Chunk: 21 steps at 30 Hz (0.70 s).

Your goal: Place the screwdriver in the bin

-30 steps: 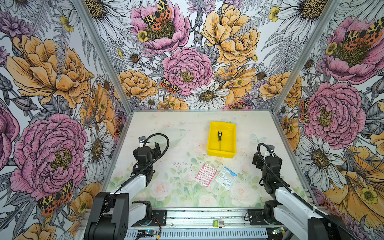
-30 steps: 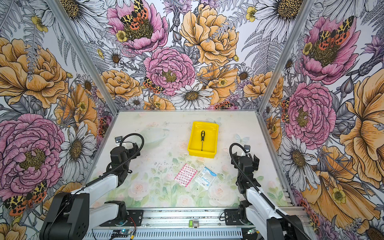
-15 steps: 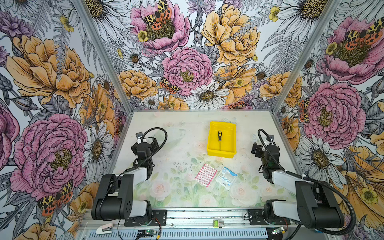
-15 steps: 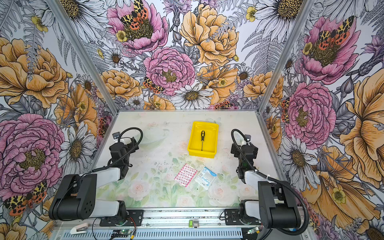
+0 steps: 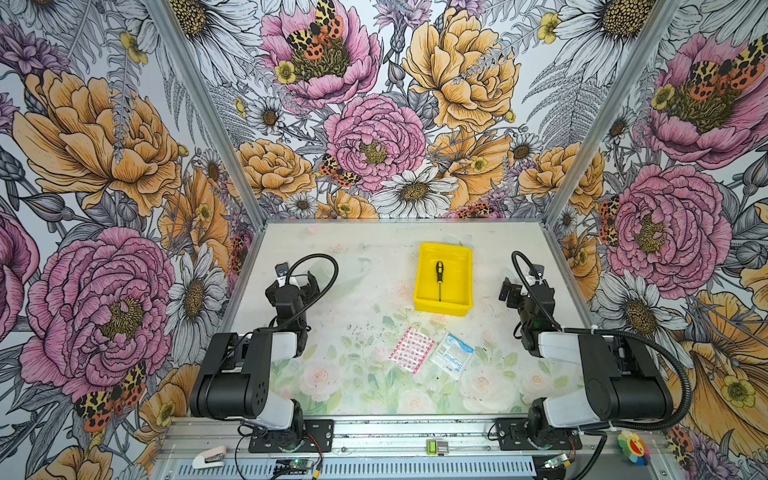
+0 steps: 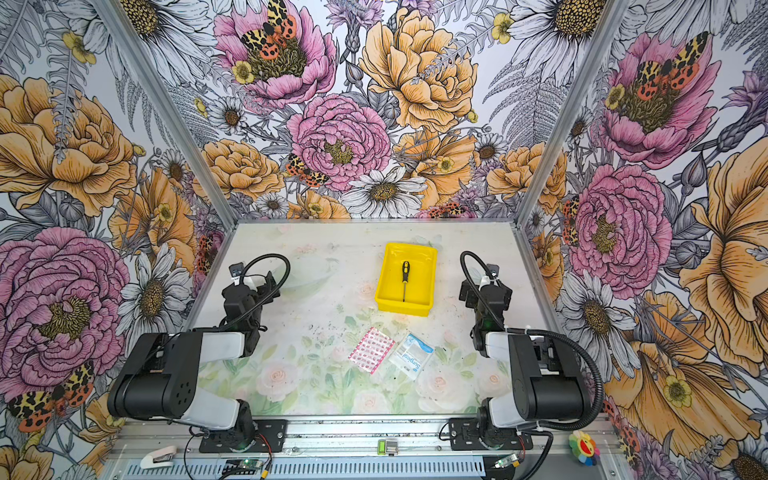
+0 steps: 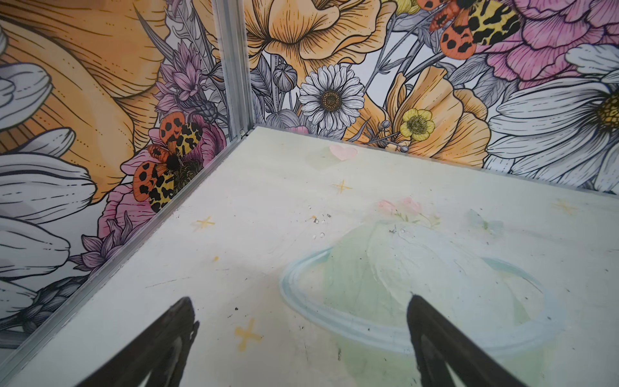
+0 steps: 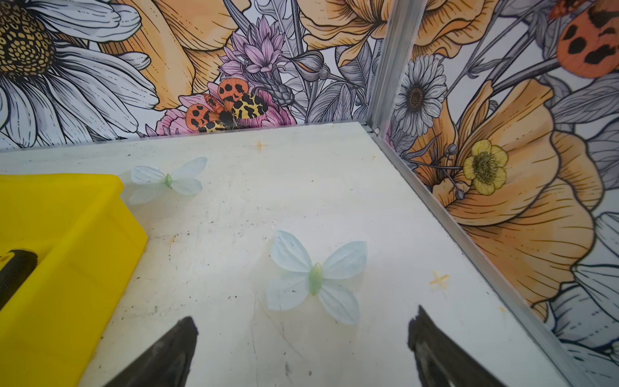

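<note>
Black-and-white arm links lie folded low along the near edge of the pale floral-printed worktop (image 5: pixel 353 395), one by the left corner and one by the right. This reads as a parked pose that keeps both arms out of the middle. From each folded elbow the forearm reaches towards the far edge, and the wrist points the same way.

Just beyond the near edge, around the middle, a pink-dotted flat packet (image 5: pixel 411 350) and a white-and-blue flat packet (image 5: pixel 452 354) lie side by side. They are clear of both arms, and the task does not ask for them.

Further in, the left hand (image 7: pixel 300 305) hovers close to the left edge with its jaws spread wide and only bare worktop between them. The right hand (image 8: pixel 303 318) mirrors it close to the right edge, also released and grasping nothing. A corner of the bin shows at the side of the right wrist view.

Furthest out, between the two hands and right of the middle, sits the bright yellow rectangular plastic bin (image 5: pixel 443 306). The slim screwdriver with a black-and-yellow handle (image 5: pixel 439 280) lies flat on its floor in both top views. Its handle points to the far edge and its shaft to the near edge, wholly inside the walls. Judging by that, the placing looks finished.
</note>
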Available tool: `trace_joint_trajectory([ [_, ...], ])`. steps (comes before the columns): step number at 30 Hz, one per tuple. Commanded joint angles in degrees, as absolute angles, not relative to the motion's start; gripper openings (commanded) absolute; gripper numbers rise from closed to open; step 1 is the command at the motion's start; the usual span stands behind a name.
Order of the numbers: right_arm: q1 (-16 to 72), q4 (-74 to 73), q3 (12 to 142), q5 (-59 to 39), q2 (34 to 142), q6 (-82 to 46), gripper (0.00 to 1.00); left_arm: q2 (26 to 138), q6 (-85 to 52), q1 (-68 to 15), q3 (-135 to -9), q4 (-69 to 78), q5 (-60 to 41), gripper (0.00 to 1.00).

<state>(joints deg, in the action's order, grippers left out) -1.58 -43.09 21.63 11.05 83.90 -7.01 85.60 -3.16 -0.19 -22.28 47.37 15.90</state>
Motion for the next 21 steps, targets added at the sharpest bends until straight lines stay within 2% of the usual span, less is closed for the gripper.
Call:
trace_joint_trajectory([
  [1, -1.9, -47.1, 22.6, 10.4, 85.5, -7.8, 1.0, 87.2, -2.1, 0.2, -21.4, 52.7, 13.8, 0.99],
  [21, -0.6, -49.4, 22.3, 10.6, 87.9, -6.0, 1.0, 88.8, -0.4, -1.0, -21.0, 55.1, 13.9, 0.99],
])
